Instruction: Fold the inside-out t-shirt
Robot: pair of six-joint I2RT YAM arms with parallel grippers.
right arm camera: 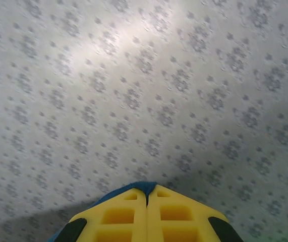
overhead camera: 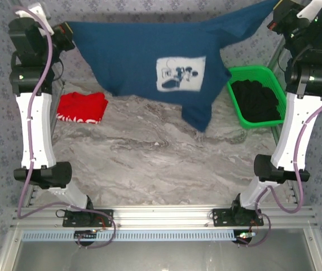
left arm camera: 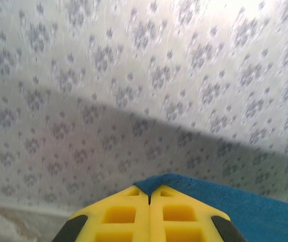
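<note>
Left wrist view: yellow jaws of the left gripper pressed together, pinching an edge of the dark blue, short-sleeved cloth t-shirt, with grey patterned wallpaper behind. Right wrist view: right gripper likewise, yellow jaws closed with a sliver of blue cloth caught at the tips. Top external view: shirt held high and stretched between both arms over the far side of the grey marbled table, pale print facing up, one sleeve drooping toward the table. Beside the left arm, a red folded garment with white trim; at right, a green plastic basket holding black clothing.
</note>
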